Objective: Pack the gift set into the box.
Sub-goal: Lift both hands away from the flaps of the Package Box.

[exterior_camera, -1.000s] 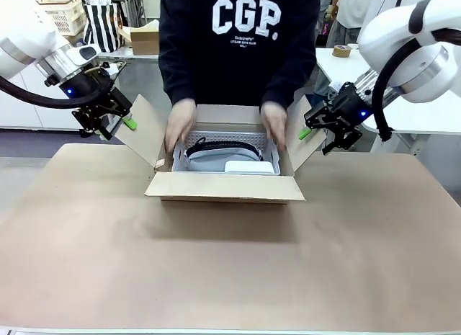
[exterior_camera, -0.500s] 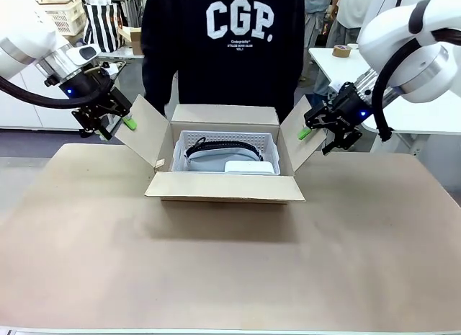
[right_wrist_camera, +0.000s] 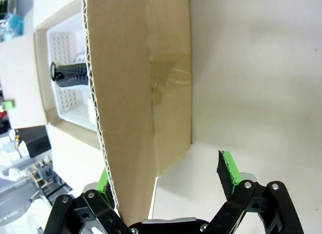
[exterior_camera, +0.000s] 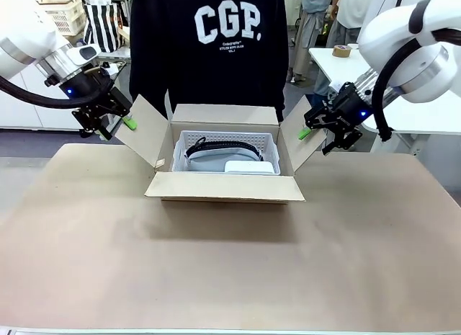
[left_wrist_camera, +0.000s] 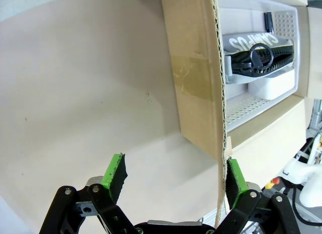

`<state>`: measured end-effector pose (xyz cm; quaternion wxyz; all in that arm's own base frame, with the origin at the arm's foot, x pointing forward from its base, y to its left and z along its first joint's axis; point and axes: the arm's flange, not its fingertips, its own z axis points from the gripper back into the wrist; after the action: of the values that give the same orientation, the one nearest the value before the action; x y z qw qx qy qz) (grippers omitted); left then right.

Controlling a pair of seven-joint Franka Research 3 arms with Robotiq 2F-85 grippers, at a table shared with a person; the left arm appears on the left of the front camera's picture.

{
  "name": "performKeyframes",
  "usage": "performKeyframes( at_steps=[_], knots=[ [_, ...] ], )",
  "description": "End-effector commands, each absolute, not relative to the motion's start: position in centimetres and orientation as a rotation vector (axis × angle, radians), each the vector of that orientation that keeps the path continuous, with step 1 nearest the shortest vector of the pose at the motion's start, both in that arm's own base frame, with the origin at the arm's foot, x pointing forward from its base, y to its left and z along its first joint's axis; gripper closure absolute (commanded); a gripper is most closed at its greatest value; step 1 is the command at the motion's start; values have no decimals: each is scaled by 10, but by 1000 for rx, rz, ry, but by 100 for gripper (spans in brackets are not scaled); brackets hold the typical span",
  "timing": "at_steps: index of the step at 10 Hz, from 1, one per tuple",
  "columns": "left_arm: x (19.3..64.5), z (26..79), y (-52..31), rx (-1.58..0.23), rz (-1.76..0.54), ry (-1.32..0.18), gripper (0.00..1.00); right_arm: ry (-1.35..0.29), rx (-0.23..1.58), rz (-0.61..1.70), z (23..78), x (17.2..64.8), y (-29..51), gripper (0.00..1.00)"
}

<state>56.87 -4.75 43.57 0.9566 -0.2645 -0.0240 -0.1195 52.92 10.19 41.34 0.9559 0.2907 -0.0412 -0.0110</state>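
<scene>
Hands that reached into the box [exterior_camera: 223, 187] have withdrawn; the person [exterior_camera: 216, 54] stands behind it. On the surface [exterior_camera: 216, 277], the box holds the grey pouch [exterior_camera: 209, 161], white rounded piece [exterior_camera: 248, 166] and perforated basket [exterior_camera: 216, 139]. The left gripper [exterior_camera: 112, 124] and right gripper [exterior_camera: 318, 137] gape wide, each around a side flap's edge.

Your left arm [exterior_camera: 25, 29] and right arm [exterior_camera: 403, 39] are white, with black cables [exterior_camera: 377, 90]. Left gripper [left_wrist_camera: 174, 172] and right gripper [right_wrist_camera: 166, 173]: black, green pads [left_wrist_camera: 114, 169], silver screws [left_wrist_camera: 250, 193], what looks like a blue light [exterior_camera: 362, 113]. The person's black sweatshirt [exterior_camera: 216, 76] reads "CGP."
</scene>
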Motion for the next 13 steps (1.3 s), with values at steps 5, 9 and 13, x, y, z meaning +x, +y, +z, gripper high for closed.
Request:
performKeyframes(
  at_steps=[5,9,13],
  knots=[
    [567,437,-48,-520,-230,-47,0,-87,564,-40,416,532,105,0],
    [567,437,-48,-520,-230,-47,0,-87,564,-40,416,532,105,0],
    [569,436,-47,-537,-243,-49,0,-84,590,-22,413,529,102,0]
  ],
)
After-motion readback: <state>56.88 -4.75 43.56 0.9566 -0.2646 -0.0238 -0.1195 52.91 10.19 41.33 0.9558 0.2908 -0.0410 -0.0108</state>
